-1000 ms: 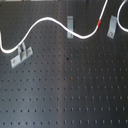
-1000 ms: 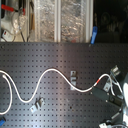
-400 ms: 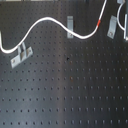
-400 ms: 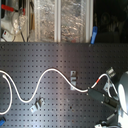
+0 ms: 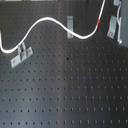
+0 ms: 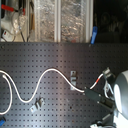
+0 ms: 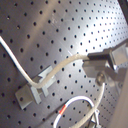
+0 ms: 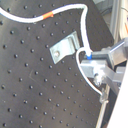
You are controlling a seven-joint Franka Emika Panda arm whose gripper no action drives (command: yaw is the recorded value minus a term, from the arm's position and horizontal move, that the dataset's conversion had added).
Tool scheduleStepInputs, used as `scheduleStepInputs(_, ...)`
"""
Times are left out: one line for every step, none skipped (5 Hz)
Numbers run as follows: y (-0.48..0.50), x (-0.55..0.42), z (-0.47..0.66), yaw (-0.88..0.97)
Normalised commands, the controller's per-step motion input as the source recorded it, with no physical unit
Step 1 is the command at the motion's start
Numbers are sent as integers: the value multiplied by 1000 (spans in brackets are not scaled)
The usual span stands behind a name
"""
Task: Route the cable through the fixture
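Note:
The white cable [image 5: 45, 21] winds across the black perforated board in both exterior views. It passes the left fixture [image 5: 21, 55], curves by the middle fixture [image 5: 71, 23], dips, then rises past its red band [image 5: 100, 22] to the top edge. In the second exterior view the gripper [image 6: 92, 93] hangs over the cable [image 6: 50, 73] just below the red band [image 6: 98, 80]. In the first wrist view the gripper [image 7: 100, 62] [image 8: 95, 67] is shut on the cable [image 8: 80, 30], a short way past the red band [image 8: 47, 16]. A metal fixture [image 8: 64, 47] lies close by.
A third fixture [image 5: 113, 25] stands near the first exterior view's right edge, by the red band. The arm's pale body [image 6: 120, 100] fills the second exterior view's lower right. Shelves with clutter [image 6: 45, 20] stand behind the board.
In the second exterior view the gripper and arm have moved left, toward the middle fixture, with the cable end. The rest of the cable has barely shifted.

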Motion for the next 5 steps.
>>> scheduleStepInputs(-16,-311,5,0)
scheduleStepInputs(-56,-334,6,0)
scheduleStepInputs(-67,-332,18,0)
scheduleStepInputs(-85,-81,86,0)
scheduleStepInputs(-77,35,172,-43)
